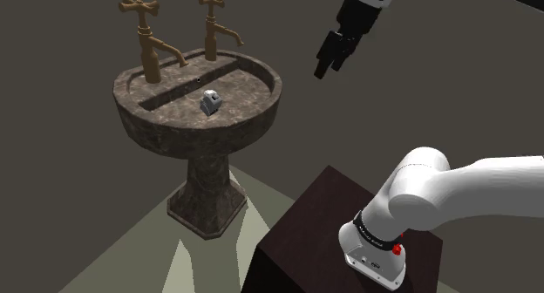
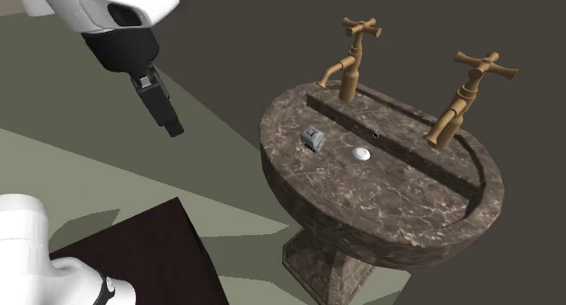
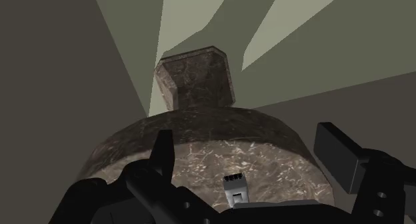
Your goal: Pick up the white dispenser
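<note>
- Gripper (image 1: 327, 63) hangs in open air, upper right of centre in the shoulder view, well apart from the sink (image 1: 266, 117). Fingers (image 3: 161, 156) stand wide apart with nothing between them.
- Dispenser (image 1: 210, 102): a small pale grey block with a darker end. It sits inside the basin, centre-left in the shoulder view. In the second exterior view it lies just left of the drain (image 2: 362, 153), near the left-hand rim.
- Risk 1: the target is small against the wide finger spread. A descent slightly off centre would likely let one finger nudge it before the other touches, and it would skid or roll across the basin floor.
- Risk 2: the basin looks dished. A knocked dispenser would probably slide toward the drain and change pose.
- Risk 3: the rim stands between the hand and the dispenser. A low, slanted approach could catch a finger or the hand body on it, so a steeper entry looks safer.
- Risk 4: the taps (image 1: 179, 34) are well apart on the far side of the basin, so I judge them a minor hazard, only on overshoot.
- Risk 5: in the wrist view the hand body covers the dispenser's lower part, which makes grasp depth hard to judge; closing too near the rim would pinch only the dark cap.
- Orientation: in the wrist view it reads taller than wide, dark end uppermost. I judge the long axis to lie roughly along the basin floor, dark end toward the near rim. Cannot tell which way any spout faces.
</note>
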